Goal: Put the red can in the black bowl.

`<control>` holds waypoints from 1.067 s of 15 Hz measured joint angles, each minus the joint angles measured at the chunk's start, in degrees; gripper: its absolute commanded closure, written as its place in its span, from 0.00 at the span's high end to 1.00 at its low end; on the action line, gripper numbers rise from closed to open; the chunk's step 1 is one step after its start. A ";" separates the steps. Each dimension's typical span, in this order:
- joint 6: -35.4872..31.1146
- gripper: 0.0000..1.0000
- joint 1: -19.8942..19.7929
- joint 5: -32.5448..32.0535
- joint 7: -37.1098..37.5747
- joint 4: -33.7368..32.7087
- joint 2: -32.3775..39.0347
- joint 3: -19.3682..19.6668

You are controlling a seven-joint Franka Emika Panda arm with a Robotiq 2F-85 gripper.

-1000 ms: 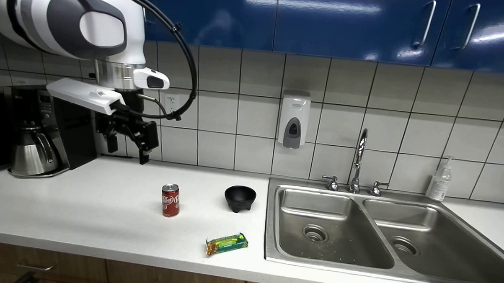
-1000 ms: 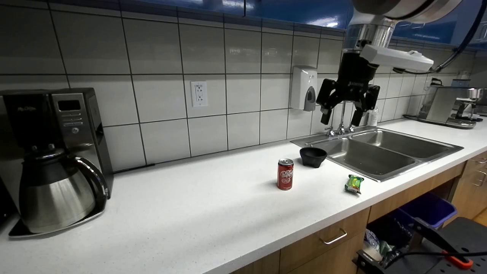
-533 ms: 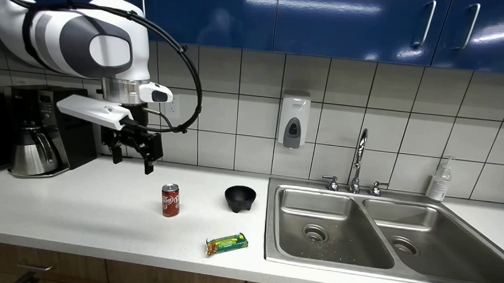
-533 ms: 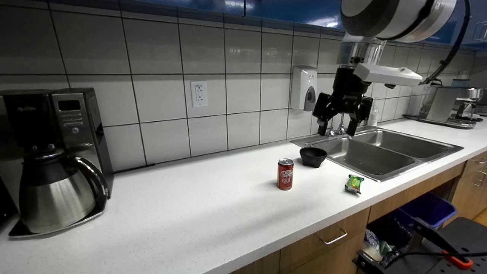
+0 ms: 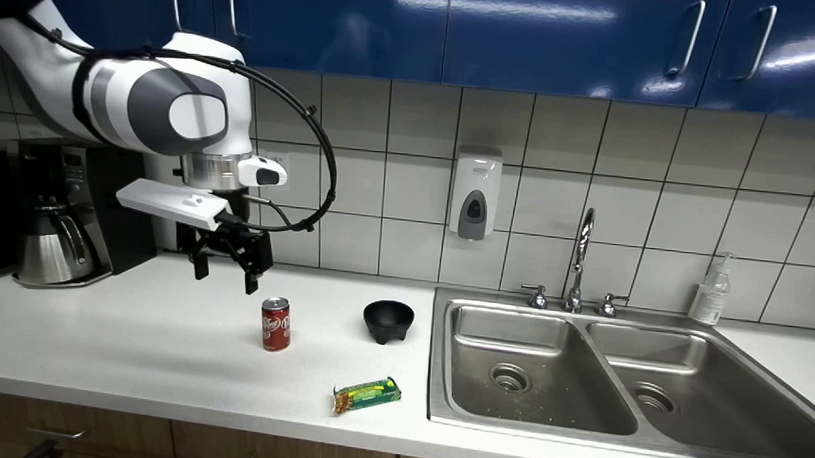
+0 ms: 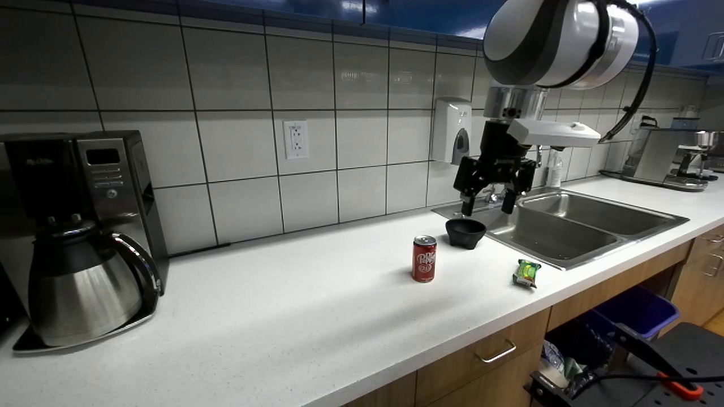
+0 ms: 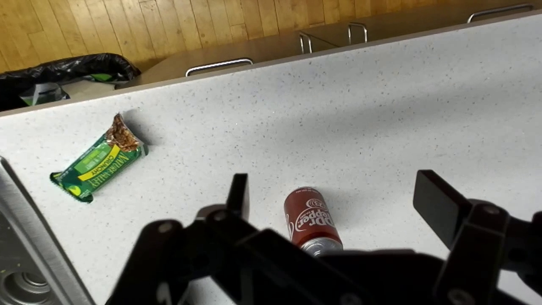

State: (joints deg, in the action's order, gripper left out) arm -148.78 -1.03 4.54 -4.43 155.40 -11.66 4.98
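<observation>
The red can (image 5: 276, 328) stands upright on the counter, and it also shows in an exterior view (image 6: 424, 261). In the wrist view the can (image 7: 311, 216) lies between the two spread fingers, its silvery top partly hidden by the gripper body. The black bowl (image 5: 388, 320) stands upright near the sink edge, and it also shows in an exterior view (image 6: 465, 233); I cannot make it out in the wrist view. My gripper (image 5: 226, 280) is open and empty, pointing down, above the counter and higher than the can. It also shows in an exterior view (image 6: 487, 208) and in the wrist view (image 7: 334, 199).
A green packet (image 5: 366, 395) lies near the counter's front edge, and it also shows in the wrist view (image 7: 99, 163). A double steel sink (image 5: 441, 366) is beside the bowl. A coffee machine (image 6: 121, 186) stands at the far end. A soap dispenser (image 5: 476, 193) hangs on the wall.
My gripper has come down steadily and moved a little toward the can. It stays open. The can, the bowl and the packet have not moved.
</observation>
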 measured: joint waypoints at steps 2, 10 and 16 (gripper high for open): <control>-0.80 1.00 0.41 0.07 -0.30 -1.49 2.59 0.00; -1.85 1.00 1.18 0.37 -0.69 -8.58 12.92 -1.31; -2.10 1.00 1.18 0.36 -0.66 -14.61 20.56 -2.79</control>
State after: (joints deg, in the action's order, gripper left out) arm -150.88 0.15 4.90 -5.08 140.78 8.90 2.18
